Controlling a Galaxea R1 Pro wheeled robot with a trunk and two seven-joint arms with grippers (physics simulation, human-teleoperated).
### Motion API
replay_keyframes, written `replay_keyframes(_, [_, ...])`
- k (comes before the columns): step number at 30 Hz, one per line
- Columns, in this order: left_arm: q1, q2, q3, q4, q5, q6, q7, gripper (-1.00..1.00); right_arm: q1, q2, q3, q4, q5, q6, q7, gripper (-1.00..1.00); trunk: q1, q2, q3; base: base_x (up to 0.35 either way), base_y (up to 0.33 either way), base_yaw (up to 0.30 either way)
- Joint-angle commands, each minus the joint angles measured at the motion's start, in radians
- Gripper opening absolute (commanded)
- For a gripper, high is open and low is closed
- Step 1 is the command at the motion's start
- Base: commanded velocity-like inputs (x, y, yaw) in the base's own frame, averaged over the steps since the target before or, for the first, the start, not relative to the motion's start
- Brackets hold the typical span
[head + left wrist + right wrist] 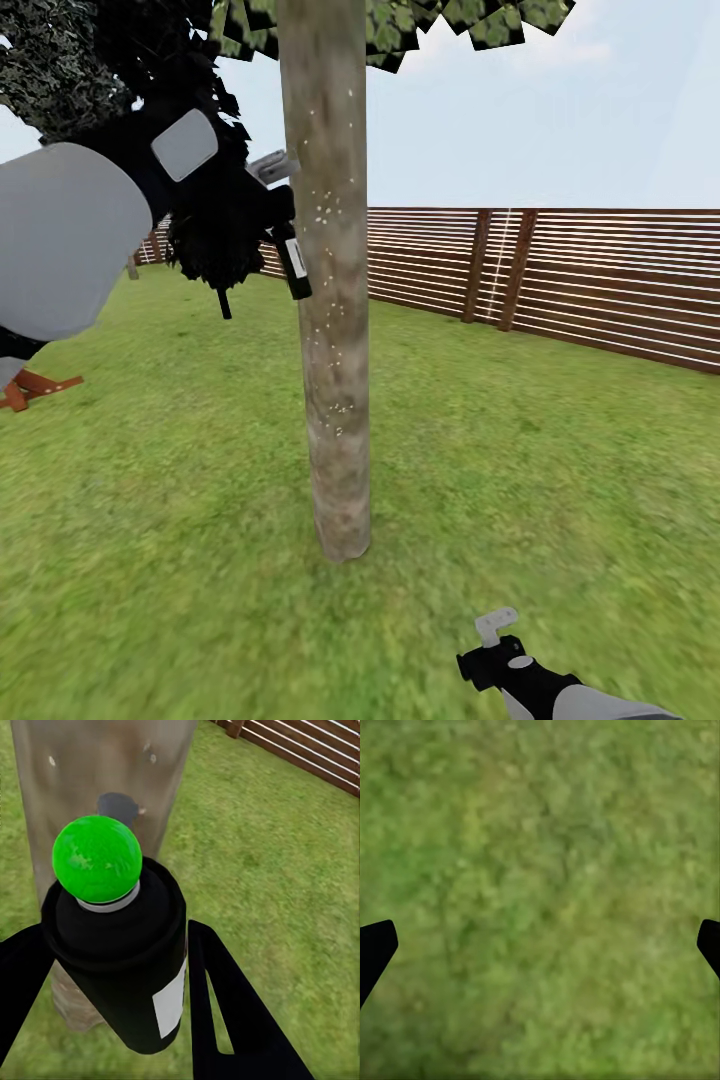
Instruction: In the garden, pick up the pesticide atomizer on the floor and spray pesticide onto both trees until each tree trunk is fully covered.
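Note:
A straight grey-brown tree trunk [330,300] rises in the middle of the lawn, dotted with fine white pesticide specks [325,210]. My raised left gripper [280,225] is shut on the pesticide atomizer [293,262], a black bottle with a white label, held right beside the trunk's left side. In the left wrist view the atomizer [127,960] sits between the black fingers [232,1012] of the left gripper [124,982]. A bright green ball tops it, and the trunk [90,765] stands close in front. My right gripper [497,628] hangs low over the grass, open [540,945].
A horizontal wooden slat fence [560,270] runs along the back and right. Green leaves [450,20] of the crown hang overhead. A dark conifer [205,255] stands behind my left arm. An orange wooden frame [30,388] lies at the left edge. Lawn [560,460] spreads around the trunk.

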Motion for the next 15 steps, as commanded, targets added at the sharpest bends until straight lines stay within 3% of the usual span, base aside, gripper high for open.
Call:
replay_keyframes(1, [0.008, 0.000, 0.000, 0.000, 0.001, 0.000, 0.000, -1.00, 0.000, 0.000, 0.000, 0.000, 0.000, 0.000, 0.000, 1.00, 0.000, 0.000, 0.000, 0.000, 0.000, 0.000])
replay_keyframes(7, [0.069, 0.000, -0.002, 0.000, -0.001, -0.005, 0.002, -1.00, 0.000, 0.000, 0.000, 0.000, 0.000, 0.000, 0.000, 1.00, 0.000, 0.000, 0.000, -0.028, 0.000, 0.000])
replay_keyframes(15, [0.088, -0.003, -0.005, 0.000, -0.006, -0.007, 0.002, -1.00, 0.000, 0.000, 0.000, 0.000, 0.000, 0.000, 0.000, 1.00, 0.000, 0.000, 0.000, -0.129, 0.000, 0.000])
